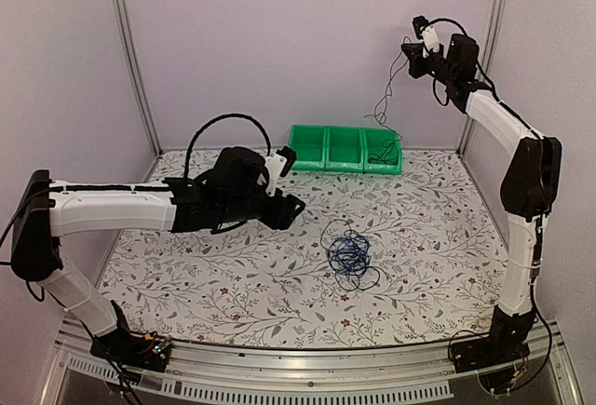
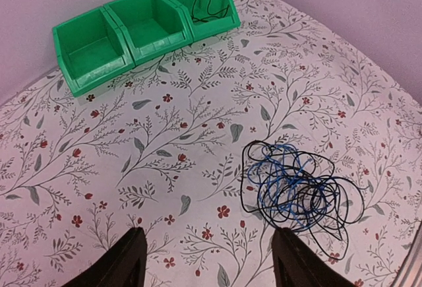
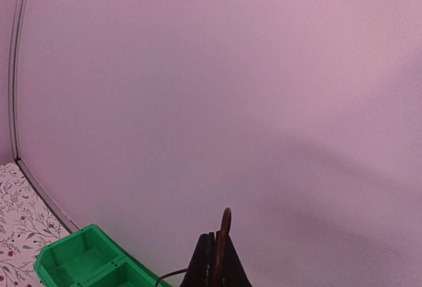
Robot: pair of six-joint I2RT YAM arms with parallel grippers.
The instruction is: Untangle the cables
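The right gripper (image 3: 214,251) is raised high toward the back right corner, its jaws pressed together on a thin black cable (image 2: 202,8). The strand arcs just over the fingertips in the wrist view and hangs down in a loose line along the wall. Its lower end lies curled in the rightmost compartment of the green bin (image 1: 328,149), a row of three compartments at the back edge of the table (image 1: 233,284). The other two compartments hold nothing that can be seen. The left gripper (image 2: 211,264) hovers low over the flowered tabletop with its jaws spread apart and nothing between them. Just ahead of it and off to its right lies the tangle (image 2: 295,191), a small loose knot of black loops wound around a blue wire, resting flat on the table near the middle, well apart from the bin.
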